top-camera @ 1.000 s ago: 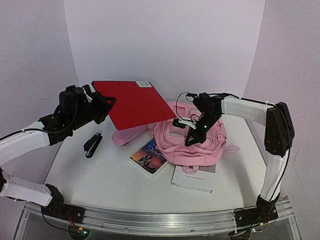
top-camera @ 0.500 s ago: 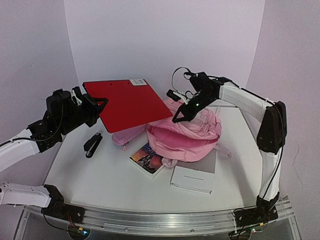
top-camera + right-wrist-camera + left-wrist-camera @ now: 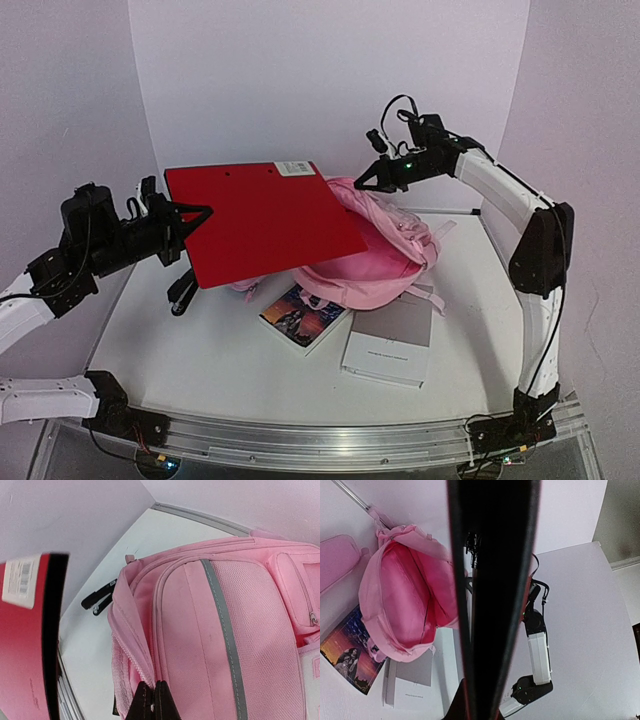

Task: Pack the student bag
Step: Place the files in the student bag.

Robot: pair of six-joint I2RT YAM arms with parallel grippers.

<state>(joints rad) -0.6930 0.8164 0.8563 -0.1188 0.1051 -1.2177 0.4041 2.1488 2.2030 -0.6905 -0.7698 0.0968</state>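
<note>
Barcode label [image 3: 296, 168] on the red folder [image 3: 265, 225] is white, its print too small to read; left hand [image 3: 192, 214], at 9 o'clock, pinches the folder's edge, holding it off the bench [image 3: 220, 350]; right hand [image 3: 368, 181], at 1 o'clock with its arm stretched high, is pressed together on the rim of the bag [image 3: 390, 265], which lies mid-bench with its mouth held open.

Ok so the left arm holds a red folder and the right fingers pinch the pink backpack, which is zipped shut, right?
No, it's unzipped: the left wrist view shows the pink backpack gaping open. The red folder and pinch are right.
</note>
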